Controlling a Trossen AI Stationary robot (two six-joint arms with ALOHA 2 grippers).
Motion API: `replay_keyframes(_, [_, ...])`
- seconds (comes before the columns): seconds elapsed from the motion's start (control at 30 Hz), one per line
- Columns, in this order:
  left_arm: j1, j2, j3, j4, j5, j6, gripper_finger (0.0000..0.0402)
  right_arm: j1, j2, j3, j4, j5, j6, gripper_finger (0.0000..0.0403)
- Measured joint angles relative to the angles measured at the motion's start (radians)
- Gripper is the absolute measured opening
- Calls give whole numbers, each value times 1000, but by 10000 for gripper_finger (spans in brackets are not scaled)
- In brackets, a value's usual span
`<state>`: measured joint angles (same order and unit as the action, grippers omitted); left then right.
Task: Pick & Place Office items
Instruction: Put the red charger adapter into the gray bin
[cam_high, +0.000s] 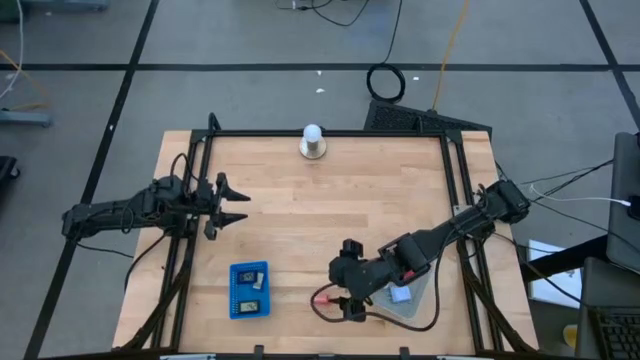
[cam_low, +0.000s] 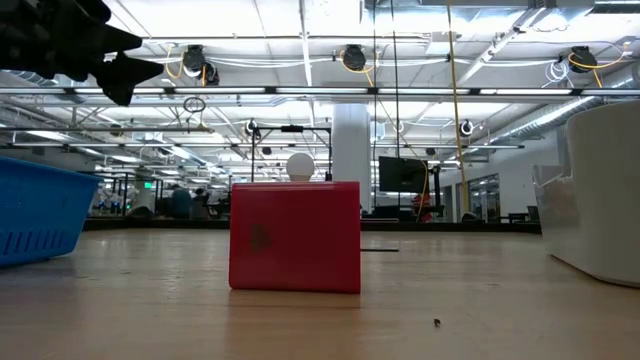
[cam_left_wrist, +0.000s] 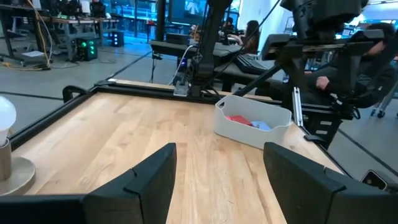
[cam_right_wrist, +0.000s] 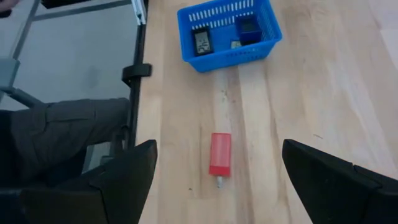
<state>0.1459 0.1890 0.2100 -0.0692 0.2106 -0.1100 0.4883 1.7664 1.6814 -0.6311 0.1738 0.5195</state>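
A red block (cam_right_wrist: 220, 153) with a small silvery end lies flat on the wood near the table's near edge, also in the high view (cam_high: 325, 296) and the low view (cam_low: 295, 236). My right gripper (cam_right_wrist: 219, 149) hovers above it, open, a finger on either side, touching nothing (cam_high: 345, 283). The blue tray (cam_right_wrist: 227, 55) farther left holds a black rectangle with a pale label (cam_right_wrist: 203, 41) and a blue block (cam_right_wrist: 249, 28). My left gripper (cam_high: 243, 205) waits open over the table's left side (cam_left_wrist: 217, 155).
An opaque grey bin (cam_left_wrist: 249, 134) at the table's near right holds a red and a light-blue piece (cam_high: 402, 295). The white ball on its metal base (cam_high: 312, 142) stands at the far edge. A person's leg (cam_right_wrist: 68, 134) shows beside the near edge. Bare wood spans the middle.
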Motion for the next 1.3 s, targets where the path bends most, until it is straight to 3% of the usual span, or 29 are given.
replay_keyframes(0.2, [0, 0, 0, 0, -2, -6, 244, 38, 5, 1, 2, -6, 19, 338])
replay_keyframes(0.4, [0, 0, 0, -1, -2, -10, 244, 35, 78, 12, 26, -120, 21, 338])
replay_keyframes(0.57, [0, 1, 0, -6, -2, -70, 244, 30, 170, 111, 12, -178, 6, 336])
replay_keyframes(0.87, [0, 0, 0, -8, -3, -132, 244, 72, 352, 448, -176, -166, -49, 335])
replay_keyframes(1.1, [0, 1, 0, -9, -3, -128, 244, 35, 365, 472, -324, -142, 62, 335])
replay_keyframes(1.3, [0, 1, 0, -9, -3, -84, 244, 5, 366, 472, -352, -121, 104, 335])
